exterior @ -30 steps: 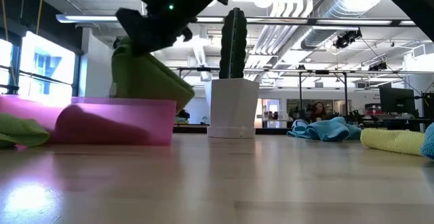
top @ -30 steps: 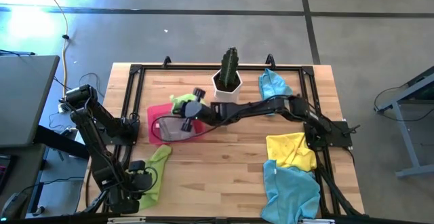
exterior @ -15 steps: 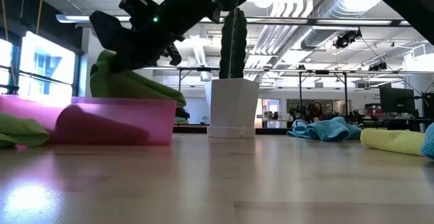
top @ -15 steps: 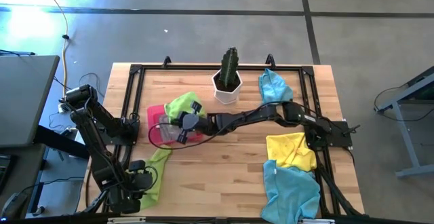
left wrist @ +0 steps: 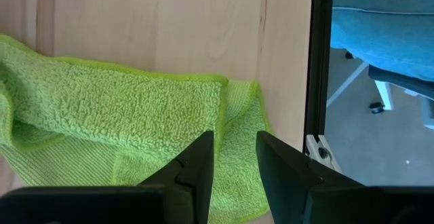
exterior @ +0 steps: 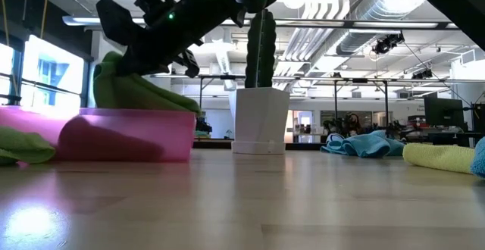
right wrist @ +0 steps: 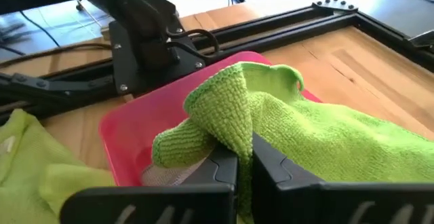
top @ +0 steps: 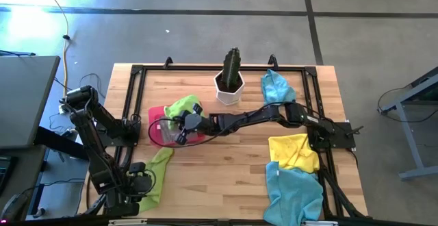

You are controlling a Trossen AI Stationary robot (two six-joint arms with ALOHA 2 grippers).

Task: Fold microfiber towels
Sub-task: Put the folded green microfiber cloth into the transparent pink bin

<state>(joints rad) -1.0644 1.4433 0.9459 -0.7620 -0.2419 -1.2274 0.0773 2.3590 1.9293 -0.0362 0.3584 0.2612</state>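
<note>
Holding a green towel [top: 182, 107] clamped in my right hand [top: 183, 124] over the pink tray [top: 158, 114], centre-left of the overhead frame. Next, probably release it inside. My left hand [left wrist: 230, 173] waits apart, lower left.

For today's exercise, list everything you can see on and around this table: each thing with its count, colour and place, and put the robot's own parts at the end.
Pink tray: one, pink, left-centre of the table.
Lime green towels: two; one held over the tray, one flat at the near left edge.
Light blue towels: two; one crumpled at the far right by the frame, one at the near right corner.
Yellow towel: one, on the right, overlapping the near blue one.
Cactus pot: one, white pot with green cactus, far centre.
Table: one, light wood, with a black frame.
Right gripper: shut on the green towel over the tray.
Left gripper: open, above the flat green towel.
</note>
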